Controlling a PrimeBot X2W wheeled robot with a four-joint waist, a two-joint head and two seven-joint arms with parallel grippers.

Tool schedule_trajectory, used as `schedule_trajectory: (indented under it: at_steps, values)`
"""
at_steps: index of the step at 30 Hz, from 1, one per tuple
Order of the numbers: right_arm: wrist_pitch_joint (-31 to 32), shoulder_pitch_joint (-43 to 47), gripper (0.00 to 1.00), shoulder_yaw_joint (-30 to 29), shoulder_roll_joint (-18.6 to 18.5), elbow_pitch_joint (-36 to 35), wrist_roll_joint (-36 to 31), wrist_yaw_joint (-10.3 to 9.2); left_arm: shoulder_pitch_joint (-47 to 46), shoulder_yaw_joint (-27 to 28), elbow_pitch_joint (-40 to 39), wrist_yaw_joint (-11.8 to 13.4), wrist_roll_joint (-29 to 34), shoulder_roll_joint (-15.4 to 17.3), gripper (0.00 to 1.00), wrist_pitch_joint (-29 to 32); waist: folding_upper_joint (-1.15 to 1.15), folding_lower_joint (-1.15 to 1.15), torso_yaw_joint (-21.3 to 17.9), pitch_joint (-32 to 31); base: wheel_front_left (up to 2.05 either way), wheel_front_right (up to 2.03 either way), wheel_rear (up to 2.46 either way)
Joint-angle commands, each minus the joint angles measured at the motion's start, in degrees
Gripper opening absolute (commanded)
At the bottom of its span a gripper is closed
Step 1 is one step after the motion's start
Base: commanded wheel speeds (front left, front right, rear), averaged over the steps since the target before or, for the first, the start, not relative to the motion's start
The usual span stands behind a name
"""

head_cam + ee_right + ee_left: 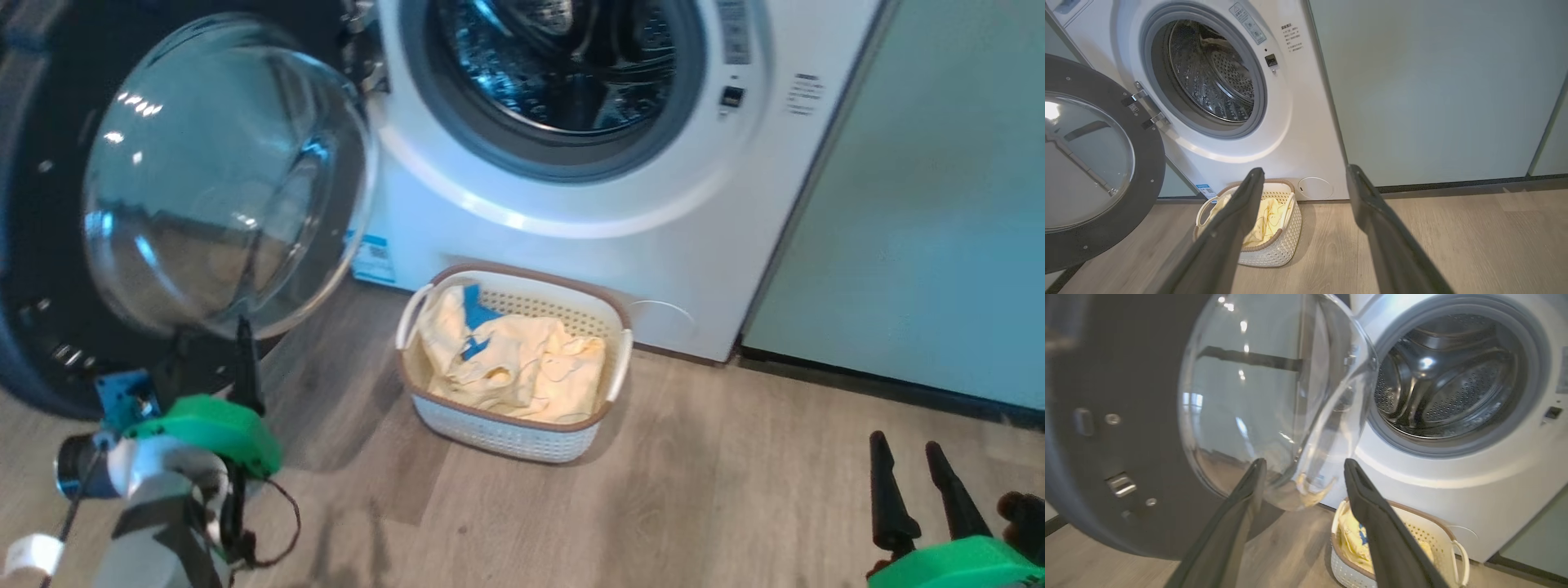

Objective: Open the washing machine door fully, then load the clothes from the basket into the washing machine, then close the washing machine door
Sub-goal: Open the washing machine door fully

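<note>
The washing machine (653,245) stands with its steel drum (563,73) exposed. The washing machine door (33,245) is swung out to the left, its clear glass bowl (229,180) bulging toward me. On the floor in front sits the basket (506,437), holding the pale yellow clothes (522,367) with blue trim. My left gripper (243,331) is low beside the door's bottom edge. In the left wrist view, the left gripper (1305,463) is open just short of the glass bowl (1274,400), holding nothing. My right gripper (902,445) is open at the lower right, well clear of the basket (1286,245).
A pale green cabinet (939,204) stands directly right of the washer. The door's metal hinge (1143,108) links it to the washer front. Wood floor (735,490) stretches between the basket and my right gripper.
</note>
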Motion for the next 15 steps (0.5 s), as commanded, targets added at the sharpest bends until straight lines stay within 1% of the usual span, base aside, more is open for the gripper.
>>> schedule_trajectory:
  at_steps: [1,9,15]
  values:
    - [-0.55,-0.76,1.00,0.60,-0.65,-2.12,-0.31,0.01,-0.94,0.78,-2.81,-0.60,0.36,1.05,1.00,-0.36,0.00,0.00,-2.70,-0.71,0.00,0.00,0.00]
    - [-0.55,-0.30,1.00,-0.01,-1.25,-2.82,-0.71,0.01,1.14,-0.48,-3.82,-2.78,-1.57,1.00,1.00,-0.36,0.00,0.00,-8.03,-1.39,0.00,0.00,0.00]
    - [-0.55,-0.38,1.00,-0.13,-1.86,-3.42,-1.02,0.01,1.55,-2.97,-4.13,-3.44,-3.23,1.31,1.00,-0.36,0.00,0.00,-10.79,-1.65,0.00,0.00,0.00]
